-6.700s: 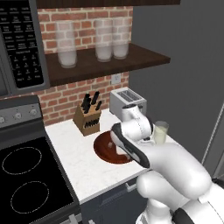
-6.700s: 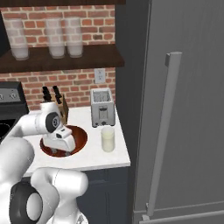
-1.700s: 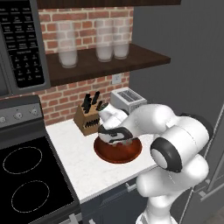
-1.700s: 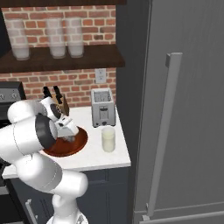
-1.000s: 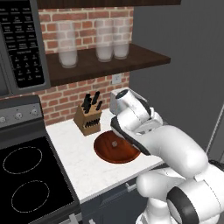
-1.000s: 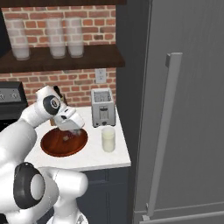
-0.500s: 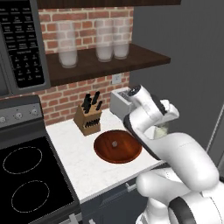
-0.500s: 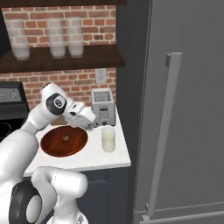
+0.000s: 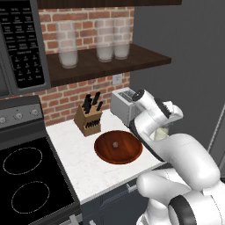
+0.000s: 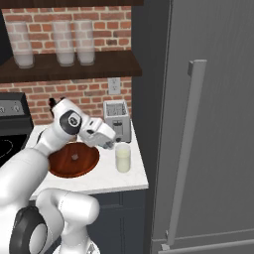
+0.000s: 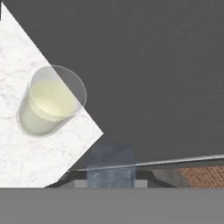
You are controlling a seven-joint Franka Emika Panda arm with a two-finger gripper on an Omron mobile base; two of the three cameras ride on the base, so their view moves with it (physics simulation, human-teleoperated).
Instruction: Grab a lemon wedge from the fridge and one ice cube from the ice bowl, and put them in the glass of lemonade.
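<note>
Since half a second ago the arm has barely moved, already off the ice bowl [image 9: 118, 148] and beside the glass of lemonade [image 10: 122, 158]; the gripper [image 10: 112, 144] now hangs just above and beside the glass rim. Its jaws are nearly shut on the ice cube [image 11: 110, 166] — a pale grey-blue translucent block that the hand view shows pinched at the bottom of the frame.

Around the glass things stand close. A silver toaster [image 10: 117, 120] sits right behind it against the red brick wall [image 9: 66, 94], and the closed fridge [image 10: 208, 124], dark grey with a long light-grey bar handle [image 10: 183, 149], rises just to its right. In the left base view the white forearm covers part of the glass, but much of it [image 9: 161, 133] still shows. A wooden knife block [image 9: 87, 119] with dark handles stands at the back, left of the bowl. Three frosted whitish jars [image 9: 105, 39] line a dark wood shelf [image 9: 105, 63] above, and a black stovetop [image 9: 30, 184] adjoins the counter's left edge.

From the hand view the glass [image 11: 50, 101] is a short clear cylinder holding pale creamy-yellow liquid, standing upright on the white marbled counter [image 11: 30, 157] near its corner. One more small grey cube [image 9: 115, 144] lies in the middle of the round, shallow, reddish-brown bowl — smooth, with a darker rim.
</note>
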